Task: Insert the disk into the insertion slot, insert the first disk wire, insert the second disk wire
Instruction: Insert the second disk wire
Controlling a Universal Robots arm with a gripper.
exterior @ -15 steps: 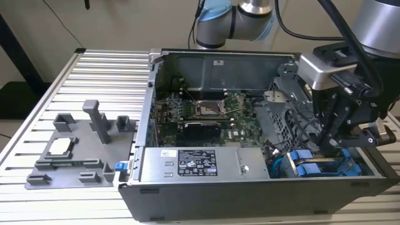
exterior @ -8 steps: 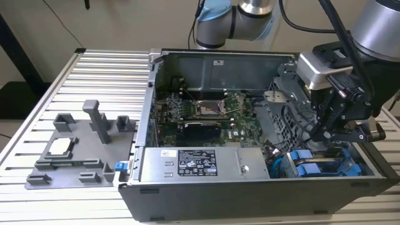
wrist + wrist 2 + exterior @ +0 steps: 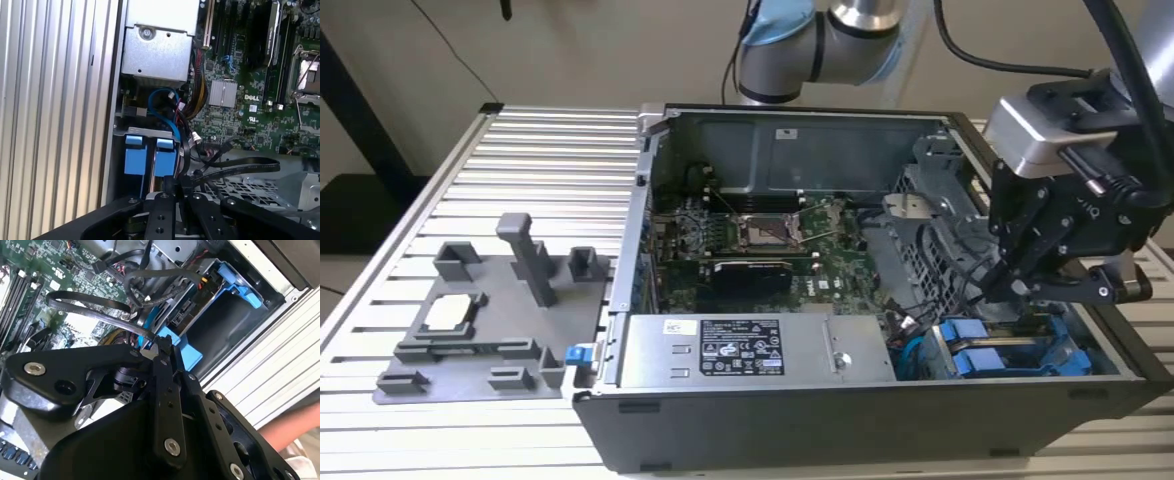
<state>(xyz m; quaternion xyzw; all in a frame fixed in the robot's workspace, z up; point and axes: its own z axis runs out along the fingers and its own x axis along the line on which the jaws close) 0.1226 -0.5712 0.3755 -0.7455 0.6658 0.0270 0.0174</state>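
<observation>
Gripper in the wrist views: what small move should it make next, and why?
Probably ease the gripper closer to the disk. Its closed fingertips seem to pinch a black wire, and the blue-framed disk already sits in the insertion slot just beyond them.

no legible print on power supply label (image 3: pixel 740 347)

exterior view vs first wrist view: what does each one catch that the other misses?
Exterior view alone: the grey plastic fixture on the slatted table, the arm's elbow joint, and the power-supply box's label.

First wrist view alone: the blue cable looping beside the supply, and the flat black cables near the gripper.

Both: the motherboard, the blue carrier tabs, the power-supply box.
</observation>
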